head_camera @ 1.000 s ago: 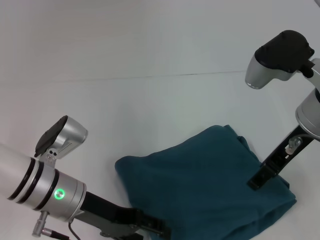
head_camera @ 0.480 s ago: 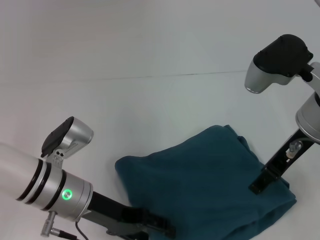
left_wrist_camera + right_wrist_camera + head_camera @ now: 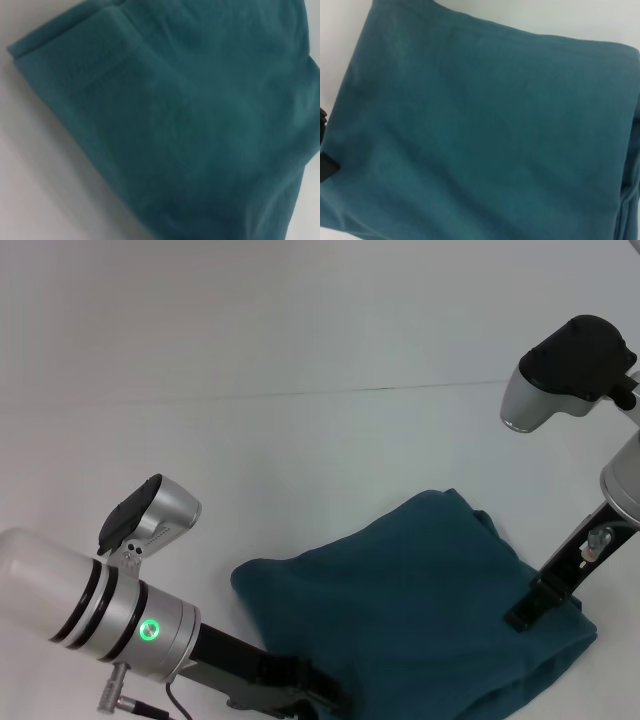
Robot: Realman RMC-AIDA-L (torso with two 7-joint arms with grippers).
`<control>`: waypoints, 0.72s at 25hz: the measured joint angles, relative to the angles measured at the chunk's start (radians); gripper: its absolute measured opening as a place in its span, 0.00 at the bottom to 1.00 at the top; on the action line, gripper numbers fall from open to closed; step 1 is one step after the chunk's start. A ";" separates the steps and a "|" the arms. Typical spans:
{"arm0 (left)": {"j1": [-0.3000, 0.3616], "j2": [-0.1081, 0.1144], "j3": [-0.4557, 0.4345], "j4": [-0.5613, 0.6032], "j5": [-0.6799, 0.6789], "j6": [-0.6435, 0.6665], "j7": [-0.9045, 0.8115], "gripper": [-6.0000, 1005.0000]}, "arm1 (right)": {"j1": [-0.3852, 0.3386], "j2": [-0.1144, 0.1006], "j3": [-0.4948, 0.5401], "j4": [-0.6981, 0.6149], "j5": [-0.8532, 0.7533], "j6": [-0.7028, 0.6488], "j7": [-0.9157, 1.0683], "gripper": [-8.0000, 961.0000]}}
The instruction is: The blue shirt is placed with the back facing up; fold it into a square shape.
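The blue shirt [image 3: 420,610] lies on the white table as a folded, roughly square bundle, plain side up, to the right of centre near the front. My left gripper [image 3: 305,688] is low at the bundle's near-left edge, partly cut off by the head view's bottom. My right gripper [image 3: 527,610] is at the bundle's right edge, just above the cloth. The left wrist view shows layered folds of the shirt [image 3: 200,125] with a corner on the table. In the right wrist view the shirt [image 3: 485,130] fills the picture as a smooth flat panel.
The white table [image 3: 300,460] stretches bare behind and to the left of the shirt, up to a seam line at the back. A small dark part [image 3: 324,167] shows at the right wrist view's edge beside the cloth.
Both arms have shifted a little: the left arm's wrist moved right and nearer the shirt, and the right arm drifted slightly right. The shirt has kept its shape and place.
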 joint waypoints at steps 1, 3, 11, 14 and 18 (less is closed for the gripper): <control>-0.001 0.000 0.000 -0.002 0.000 -0.004 -0.001 0.66 | -0.001 0.000 0.000 0.000 0.000 0.000 -0.001 0.83; 0.000 0.000 0.000 -0.007 0.000 -0.013 -0.005 0.59 | -0.003 0.000 0.000 0.000 0.001 0.001 -0.002 0.83; -0.006 -0.001 -0.004 -0.032 -0.004 -0.028 0.012 0.24 | -0.008 0.000 0.002 -0.003 0.003 0.003 -0.003 0.83; -0.001 0.006 -0.010 -0.025 -0.014 -0.018 0.028 0.19 | -0.008 0.000 0.005 -0.006 0.004 0.004 -0.007 0.83; 0.009 0.034 -0.019 0.010 -0.008 0.007 0.042 0.14 | -0.009 0.000 0.032 -0.010 0.017 0.004 -0.026 0.83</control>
